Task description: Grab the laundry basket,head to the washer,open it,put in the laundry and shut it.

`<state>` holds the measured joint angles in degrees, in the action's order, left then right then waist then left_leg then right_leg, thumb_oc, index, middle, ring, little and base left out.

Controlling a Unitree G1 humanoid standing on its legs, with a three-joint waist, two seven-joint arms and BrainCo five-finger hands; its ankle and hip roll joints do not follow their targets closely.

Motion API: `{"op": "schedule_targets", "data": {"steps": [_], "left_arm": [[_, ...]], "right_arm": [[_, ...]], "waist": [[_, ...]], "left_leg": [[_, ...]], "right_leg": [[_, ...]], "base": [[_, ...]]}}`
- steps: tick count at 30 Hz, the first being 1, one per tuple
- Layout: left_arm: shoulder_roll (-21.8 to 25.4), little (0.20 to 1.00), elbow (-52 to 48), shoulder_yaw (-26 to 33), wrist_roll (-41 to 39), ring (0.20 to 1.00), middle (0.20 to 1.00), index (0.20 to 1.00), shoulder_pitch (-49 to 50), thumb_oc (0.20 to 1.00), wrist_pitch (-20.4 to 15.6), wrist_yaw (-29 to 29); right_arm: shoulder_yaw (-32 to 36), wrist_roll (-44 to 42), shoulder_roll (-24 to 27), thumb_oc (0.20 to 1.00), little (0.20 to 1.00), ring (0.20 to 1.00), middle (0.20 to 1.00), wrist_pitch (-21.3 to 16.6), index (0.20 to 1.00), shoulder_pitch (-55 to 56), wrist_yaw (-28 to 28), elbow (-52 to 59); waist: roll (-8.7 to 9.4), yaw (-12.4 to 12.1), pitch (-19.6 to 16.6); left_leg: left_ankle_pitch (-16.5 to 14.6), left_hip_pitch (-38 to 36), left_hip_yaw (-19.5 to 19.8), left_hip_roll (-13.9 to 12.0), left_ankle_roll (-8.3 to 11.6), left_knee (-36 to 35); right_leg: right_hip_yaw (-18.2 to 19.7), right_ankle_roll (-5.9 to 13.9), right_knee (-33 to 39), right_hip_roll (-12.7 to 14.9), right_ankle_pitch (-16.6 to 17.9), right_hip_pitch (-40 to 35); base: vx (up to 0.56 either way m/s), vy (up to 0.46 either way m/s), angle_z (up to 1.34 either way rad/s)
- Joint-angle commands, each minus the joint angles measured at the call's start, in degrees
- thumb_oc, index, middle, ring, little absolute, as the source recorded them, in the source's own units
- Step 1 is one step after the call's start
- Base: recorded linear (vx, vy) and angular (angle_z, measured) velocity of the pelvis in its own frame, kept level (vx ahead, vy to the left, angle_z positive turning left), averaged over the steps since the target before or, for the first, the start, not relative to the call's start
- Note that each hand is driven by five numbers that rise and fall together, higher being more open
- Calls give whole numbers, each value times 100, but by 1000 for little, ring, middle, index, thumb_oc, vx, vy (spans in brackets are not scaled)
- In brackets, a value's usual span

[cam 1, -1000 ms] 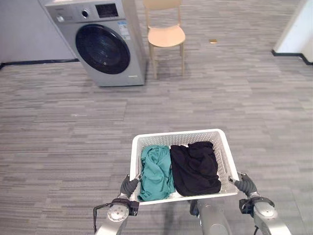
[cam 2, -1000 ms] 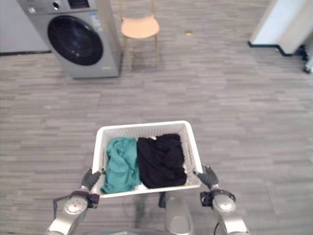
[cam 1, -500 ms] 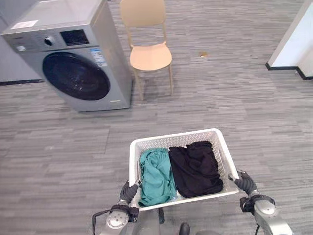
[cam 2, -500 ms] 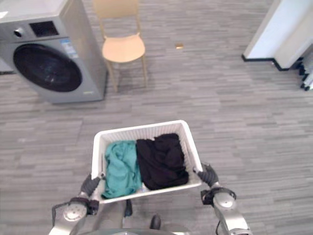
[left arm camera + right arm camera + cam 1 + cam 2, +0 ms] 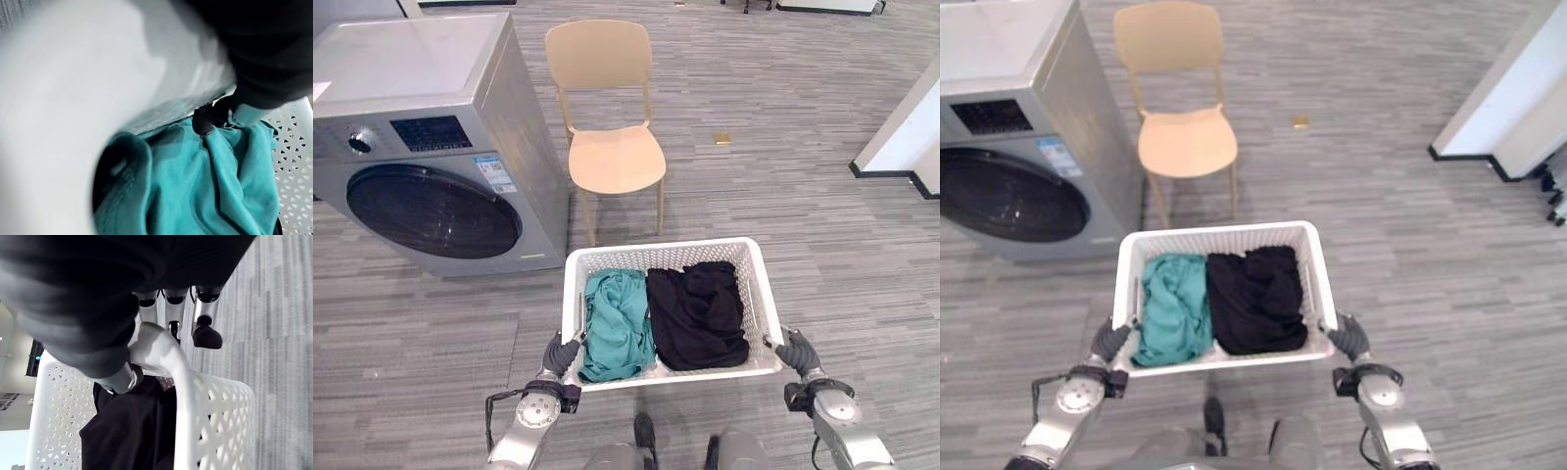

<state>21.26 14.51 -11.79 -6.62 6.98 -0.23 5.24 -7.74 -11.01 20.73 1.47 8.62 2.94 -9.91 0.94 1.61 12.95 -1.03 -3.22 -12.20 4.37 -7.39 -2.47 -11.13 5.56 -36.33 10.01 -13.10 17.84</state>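
Observation:
I carry a white perforated laundry basket in front of me, off the floor. Inside lie a teal garment on the left and a black garment on the right. My left hand grips the basket's left rim, thumb hooked inside over the teal cloth. My right hand grips the right rim, fingers curled under it. The silver washer stands ahead to the left, its dark round door shut and facing me.
A beige wooden chair stands right beside the washer, just beyond the basket. A white wall corner with dark skirting lies to the right. A small tan floor plate sits past the chair. Grey plank floor all round.
The view has moved forward: washer and chair now loom much larger and closer, the chair just beyond the basket. Both hands keep the same hold on the basket.

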Motion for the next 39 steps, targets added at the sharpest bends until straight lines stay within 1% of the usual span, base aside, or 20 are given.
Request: {"op": "schedule_targets", "data": {"steps": [1,2,4,6,8,9,11,13,17,19,20,21,24,27,28,29,31,34,36,39], "left_arm": [[125,200,-545,161,-320,200,200,200,118,200,-447,50],[68,200,-478,207,-244,200,200,200,149,200,-447,17],[11,200,-419,246,-243,200,200,200,180,200,-490,-10],[-67,200,-371,187,-162,200,200,200,221,200,-499,-102],[-139,200,-343,171,-232,200,200,200,226,200,-496,-128],[-171,200,-339,140,-278,200,200,200,196,200,-476,-147],[-214,200,-335,128,-347,200,200,200,212,200,-477,-154],[-225,200,-305,71,-408,200,200,200,190,200,-435,-175],[-178,200,-311,1,-333,200,200,200,148,200,-374,-236],[-168,200,-337,-4,-289,200,200,200,175,200,-357,-232],[-154,200,-349,20,-268,200,200,200,189,200,-341,-201],[-142,200,-357,48,-260,200,200,200,192,200,-325,-158],[-132,200,-377,96,-259,200,200,200,226,200,-314,-132],[-71,200,-368,101,-203,200,200,200,290,200,-333,-210],[-71,200,-367,100,-204,200,200,200,287,200,-333,-210],[-24,200,-354,85,-207,200,200,200,250,200,-324,-189],[74,200,-341,52,-162,200,200,200,176,200,-328,-146],[152,200,-292,75,-114,200,200,200,65,200,-346,-28],[160,200,-259,92,-70,200,200,200,12,200,-379,42],[135,200,-190,85,9,200,200,200,-108,200,-414,104]], "right_arm": [[67,-139,33,200,200,200,200,-489,200,-150,-449,390],[128,-135,27,200,200,200,200,-478,200,-99,-436,346],[161,-87,38,200,200,200,200,-494,200,-19,-462,345],[242,-144,23,200,200,200,200,-511,200,115,-497,360],[319,-124,75,200,200,200,200,-527,200,167,-471,303],[336,-144,107,200,200,200,200,-548,200,154,-439,288],[381,-221,156,200,200,200,200,-532,200,162,-392,284],[419,-250,195,200,200,200,200,-487,200,170,-344,264],[484,-238,245,200,200,200,200,-475,200,171,-276,246],[496,-214,239,200,200,200,200,-476,200,162,-235,216],[473,-203,230,200,200,200,200,-485,200,141,-201,190],[456,-185,214,200,200,200,200,-501,200,104,-164,180],[437,-107,207,200,200,200,200,-509,200,83,-168,184],[454,-31,121,200,200,200,200,-498,200,132,-224,194],[455,-30,121,200,200,200,200,-498,200,130,-224,194],[416,17,41,200,200,200,200,-480,200,91,-228,184],[365,73,-21,200,200,200,200,-499,200,2,-213,164],[281,174,-132,200,200,200,200,-534,200,-91,-166,160],[236,276,-163,200,200,200,200,-516,200,-150,-115,71],[174,428,-141,200,200,200,200,-498,200,-282,9,-105]], "waist": [[76,-18,-75],[106,104,-37],[112,164,-10],[116,196,-76],[91,212,-164],[69,201,-152],[71,177,-127],[88,150,-97],[131,72,-82],[82,18,-84],[33,-40,-56],[15,-102,-27],[-39,-173,-48],[-6,-160,-201],[-16,-168,-216],[25,-156,-231],[63,-109,-235],[26,-63,-189],[21,-11,-178],[-17,61,-152]], "left_leg": [[-477,108,140,-440,615,603],[-685,-199,294,-322,677,510],[-856,-343,430,-236,716,626],[-1082,-452,555,-170,774,927],[-934,-355,536,-317,1004,1533],[-739,-167,531,-444,1145,2106],[-390,137,440,-668,1279,2873],[-305,399,219,-906,1235,3174],[-552,822,-52,-1039,1069,2266],[-119,1092,-57,-1164,1146,1542],[276,1224,37,-1235,1244,1136],[517,1366,132,-1319,1312,769],[785,1375,328,-1403,1392,334],[658,1199,194,-1296,1300,466],[665,1224,190,-1309,1298,470],[446,1123,141,-1165,1165,637],[209,966,16,-982,955,700],[-27,791,-144,-898,774,733],[-134,580,-201,-810,736,657],[-199,372,-201,-729,740,511]], "right_leg": [[-241,321,2090,-239,1003,-788],[-86,436,2933,-370,1142,-554],[-44,487,3214,-355,1327,-513],[114,406,3196,-367,1392,-718],[-37,302,3160,-325,1425,-894],[-118,221,3202,-331,1378,-1044],[-227,58,3242,-391,1209,-1315],[-336,-55,3314,-424,1010,-1568],[-469,3,3475,-422,779,-1949],[-474,12,3474,-478,640,-2090],[-457,-1,3451,-548,526,-2208],[-430,-10,3404,-584,393,-2336],[-312,34,3228,-594,242,-2487],[-215,199,2942,-353,170,-2639],[-207,197,2947,-364,186,-2614],[-61,316,2483,-130,257,-2472],[145,441,1828,81,585,-2144],[305,497,1151,223,951,-1578],[208,440,1364,246,945,-1411],[55,381,1978,40,844,-1167]], "base": [[471,-53,59],[454,-62,45],[512,-82,55],[447,-101,59],[403,-151,93],[285,-155,100],[268,-152,56],[237,-97,24],[238,6,6],[270,97,7],[360,135,20],[266,93,18],[347,175,-19],[340,224,-35],[302,300,-35],[246,297,-31],[259,342,-46],[133,205,-51],[156,118,-22],[171,36,-17]]}}
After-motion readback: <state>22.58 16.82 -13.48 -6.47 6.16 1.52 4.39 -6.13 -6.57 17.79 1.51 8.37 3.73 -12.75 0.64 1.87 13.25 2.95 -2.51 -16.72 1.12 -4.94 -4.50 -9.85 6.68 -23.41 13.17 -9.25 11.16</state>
